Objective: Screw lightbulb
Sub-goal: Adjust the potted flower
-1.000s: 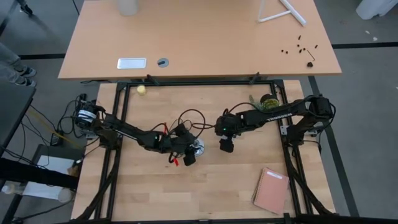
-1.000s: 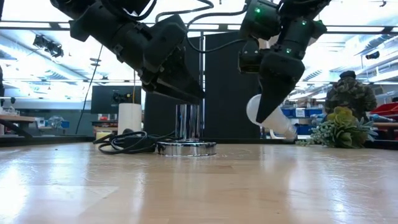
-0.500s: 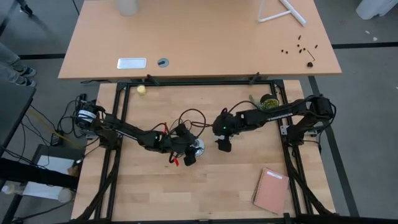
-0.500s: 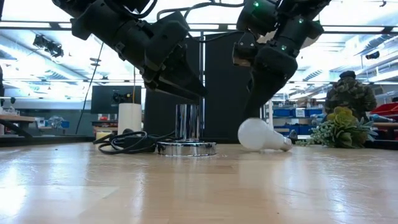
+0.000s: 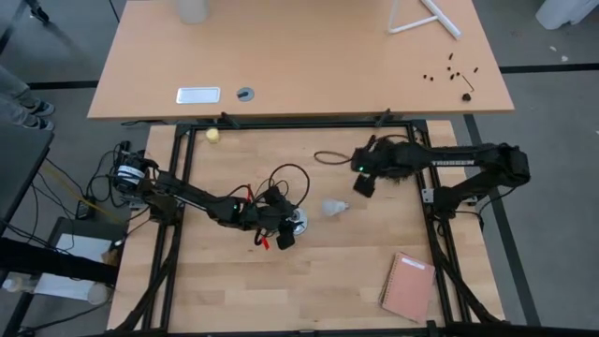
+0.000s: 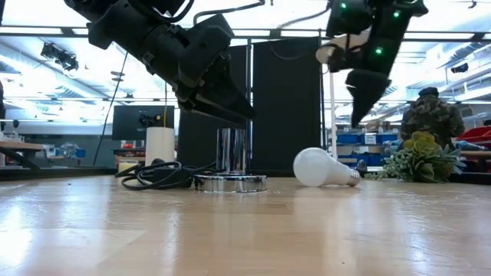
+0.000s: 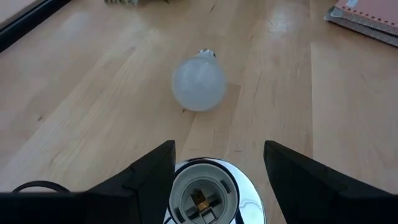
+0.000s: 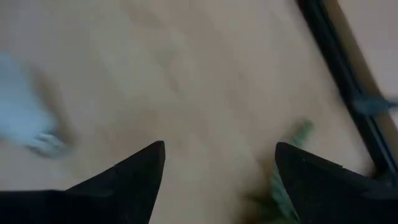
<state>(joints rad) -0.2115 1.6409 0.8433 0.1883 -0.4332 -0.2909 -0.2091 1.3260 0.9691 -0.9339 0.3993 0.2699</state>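
Low view: we judged the bulb [image 6: 321, 167], lying beside the socket [image 6: 230, 181], light, slippery, fragile; both tools gaped empty.

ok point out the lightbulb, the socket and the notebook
lightbulb [image 6: 318, 167]: low view, on its white glass body
socket [image 7: 199, 193]: left wrist view, on its open threaded mouth
notebook [image 5: 408, 287]: high view, on the middle of its cover

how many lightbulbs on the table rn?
1. The lightbulb lies on its side on the wooden table, just right of the socket, held by neither gripper. None hidden that I can see.
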